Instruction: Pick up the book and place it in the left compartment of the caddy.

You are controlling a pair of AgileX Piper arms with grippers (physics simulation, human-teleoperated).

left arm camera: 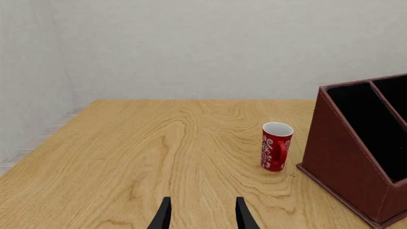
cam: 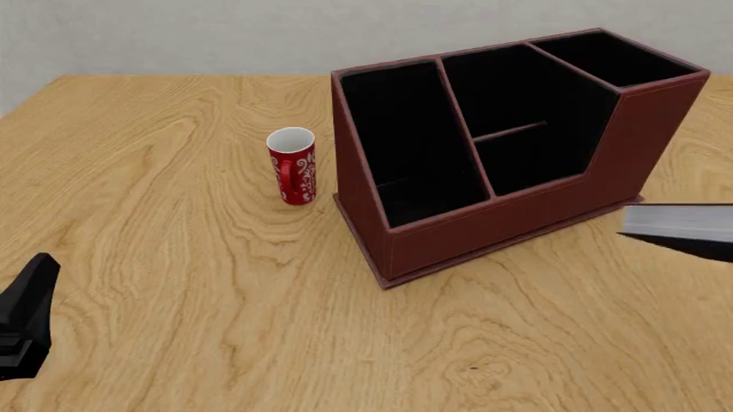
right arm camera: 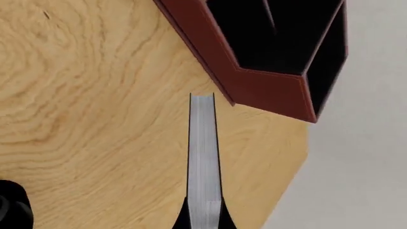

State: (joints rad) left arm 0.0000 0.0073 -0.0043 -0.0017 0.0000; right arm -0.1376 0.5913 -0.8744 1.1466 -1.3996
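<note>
The right fingers point(right arm camera: 205, 214) were clamped on the book point(right arm camera: 204, 152), which jutted ahead of them, just beside the caddy point(cam: 493, 232). Carrying it high over the left compartment point(cam: 407, 142) looked wise. The left fingers point(left arm camera: 202, 213) stood apart, idle.

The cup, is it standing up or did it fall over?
Standing up. The red-and-white patterned cup rests on its base on the wooden table, white rim on top, beside the reddish-brown caddy.

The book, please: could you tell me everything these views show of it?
The book is thin, with black covers and a grey-white page edge. The right gripper is shut on it, its fingers pressing both covers. In the front view it enters from the right, lifted off the table, right of the caddy and touching nothing else.
</note>
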